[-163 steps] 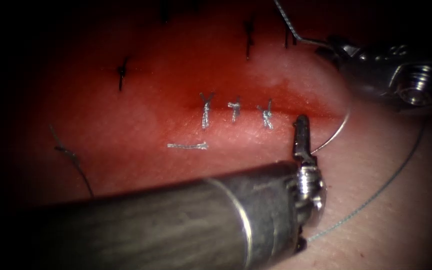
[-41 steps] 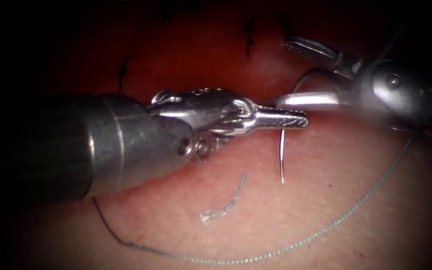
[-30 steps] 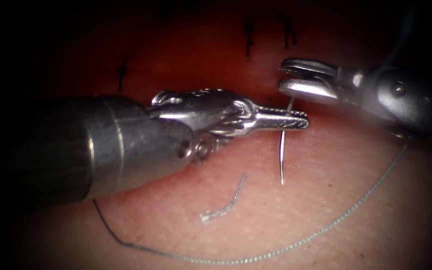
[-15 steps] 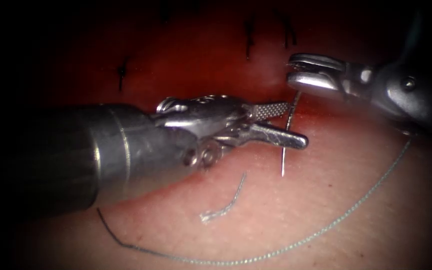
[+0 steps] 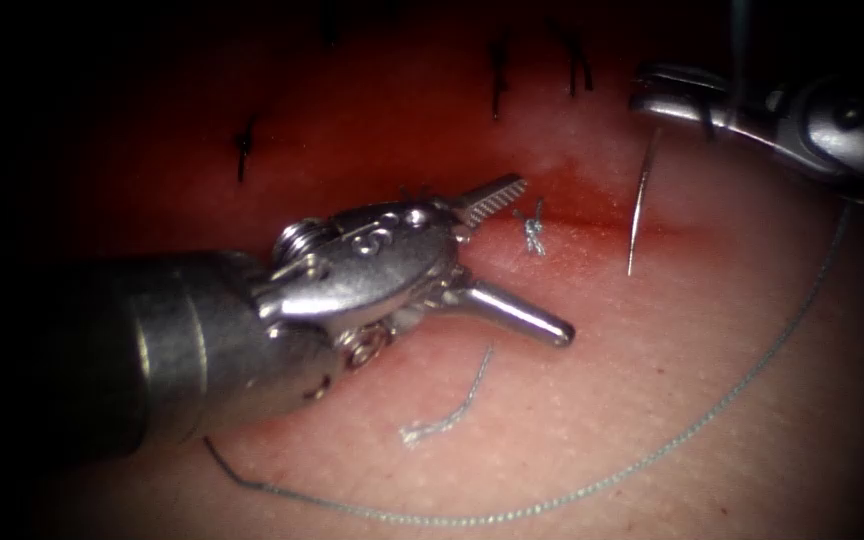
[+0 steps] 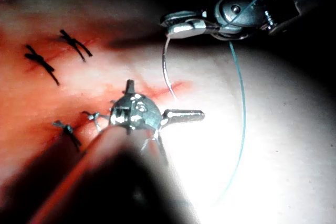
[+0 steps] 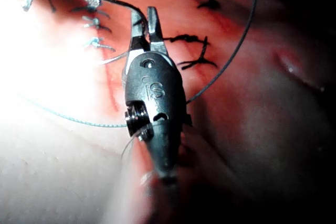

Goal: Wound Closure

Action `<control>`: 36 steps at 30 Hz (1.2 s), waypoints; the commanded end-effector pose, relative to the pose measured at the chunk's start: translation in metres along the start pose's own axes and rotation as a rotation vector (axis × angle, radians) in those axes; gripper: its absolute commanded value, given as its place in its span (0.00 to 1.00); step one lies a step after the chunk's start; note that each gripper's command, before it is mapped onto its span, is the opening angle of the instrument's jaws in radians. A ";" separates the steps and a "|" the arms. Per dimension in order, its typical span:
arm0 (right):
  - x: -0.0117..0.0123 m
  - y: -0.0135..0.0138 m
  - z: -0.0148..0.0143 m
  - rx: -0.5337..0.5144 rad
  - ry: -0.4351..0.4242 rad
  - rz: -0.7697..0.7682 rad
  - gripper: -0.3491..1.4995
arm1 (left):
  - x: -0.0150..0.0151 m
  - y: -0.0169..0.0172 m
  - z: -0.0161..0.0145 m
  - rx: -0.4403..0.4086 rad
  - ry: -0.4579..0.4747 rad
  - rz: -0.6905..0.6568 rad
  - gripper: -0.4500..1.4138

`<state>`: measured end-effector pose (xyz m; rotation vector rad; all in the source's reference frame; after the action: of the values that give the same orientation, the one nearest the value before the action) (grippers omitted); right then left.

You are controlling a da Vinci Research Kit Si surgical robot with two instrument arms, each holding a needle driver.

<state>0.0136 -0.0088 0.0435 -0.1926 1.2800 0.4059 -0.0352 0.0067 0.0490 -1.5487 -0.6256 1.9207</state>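
Needle hangs clear of the tissue over the cut's right end, at about 2 o'clock in the endoscope view, clamped near its swaged end by the right tool, while the left tool gapes wide, empty; the needle-thread junction is obscured.
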 end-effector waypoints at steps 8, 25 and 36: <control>-0.0023 0.0018 0.0020 -0.053 0.004 -0.136 0.00 | -0.0010 -0.0002 0.0020 0.013 -0.123 0.062 0.78; -0.0022 0.0002 0.0028 -0.070 0.074 -0.258 0.00 | -0.0045 -0.0015 0.0056 0.141 -0.304 0.143 0.30; -0.0027 0.0001 0.0033 -0.063 0.095 -0.312 0.00 | -0.0053 -0.0037 0.0053 0.216 -0.323 0.124 0.35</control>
<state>0.0150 -0.0085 0.0466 -0.4618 1.3018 0.1715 -0.0384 0.0053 0.0561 -1.1712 -0.4419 2.2748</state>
